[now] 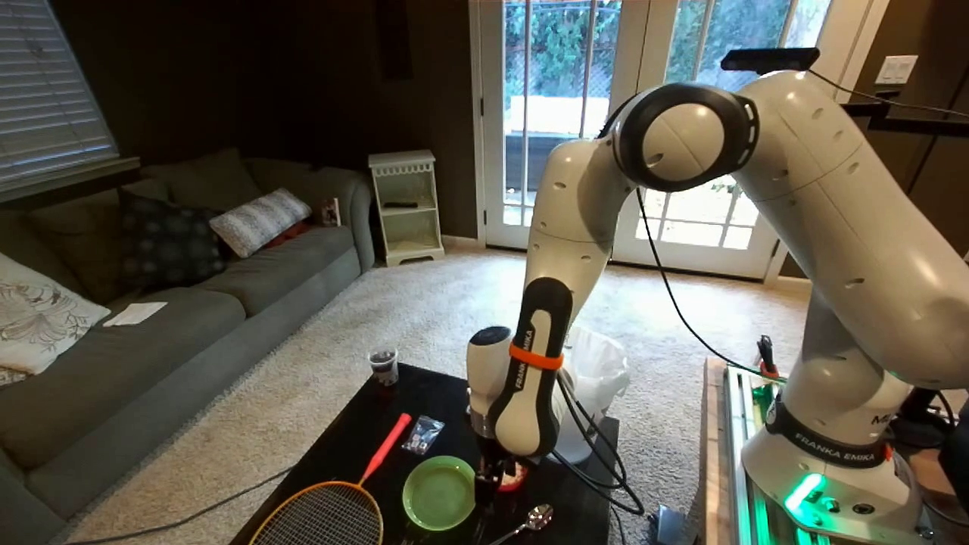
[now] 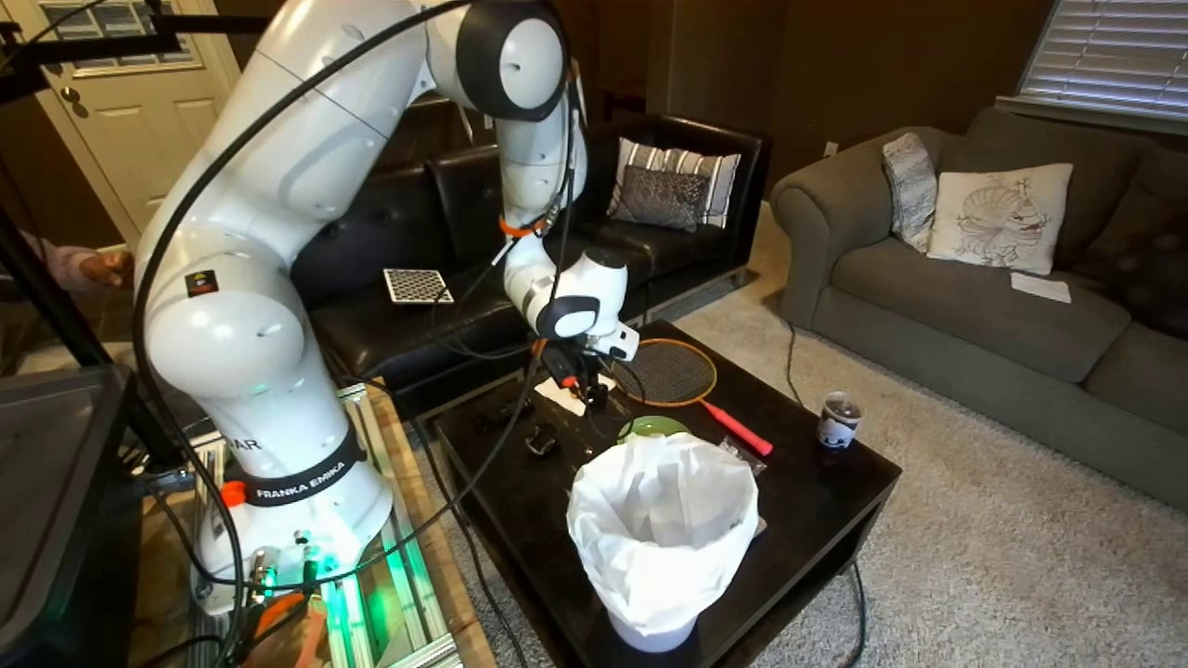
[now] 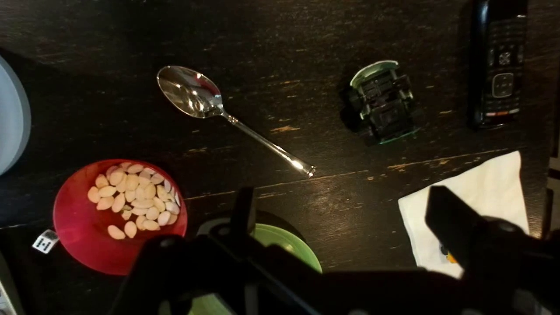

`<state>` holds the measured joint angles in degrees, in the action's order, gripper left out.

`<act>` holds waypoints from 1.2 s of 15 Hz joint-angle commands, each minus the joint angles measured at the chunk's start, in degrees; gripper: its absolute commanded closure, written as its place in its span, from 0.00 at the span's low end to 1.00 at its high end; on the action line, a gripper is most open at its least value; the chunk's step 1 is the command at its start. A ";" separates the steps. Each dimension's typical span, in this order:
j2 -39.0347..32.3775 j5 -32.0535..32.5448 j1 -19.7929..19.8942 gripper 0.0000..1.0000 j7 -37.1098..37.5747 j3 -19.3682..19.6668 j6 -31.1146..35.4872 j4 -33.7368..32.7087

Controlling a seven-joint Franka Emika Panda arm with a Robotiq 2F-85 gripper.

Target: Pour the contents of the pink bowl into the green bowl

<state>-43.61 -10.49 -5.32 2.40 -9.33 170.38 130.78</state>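
Observation:
The pink bowl stands upright on the dark table at the left of the wrist view, holding the contents, many pale flat seeds. In an exterior view the pink bowl is partly hidden behind my gripper. The green bowl is partly covered by my left finger in the wrist view. It shows in both exterior views and looks empty. My gripper is open with nothing between its fingers, above the table to the right of the pink bowl in the wrist view.
A spoon, toy car, remote and white napkin lie on the table. A tall white lined bin, badminton racket, small packet and cup are also there.

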 commanded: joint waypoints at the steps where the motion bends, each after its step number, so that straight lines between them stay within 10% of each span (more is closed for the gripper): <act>1: -0.67 1.10 0.34 0.00 0.80 -0.38 -0.33 -0.94; 10: -8.16 -6.66 9.90 0.00 7.87 -2.71 6.18 -9.46; 18: -18.81 -13.87 5.06 0.00 22.05 1.21 14.33 -19.94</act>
<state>-58.32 -20.62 3.98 19.34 -10.06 181.68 115.00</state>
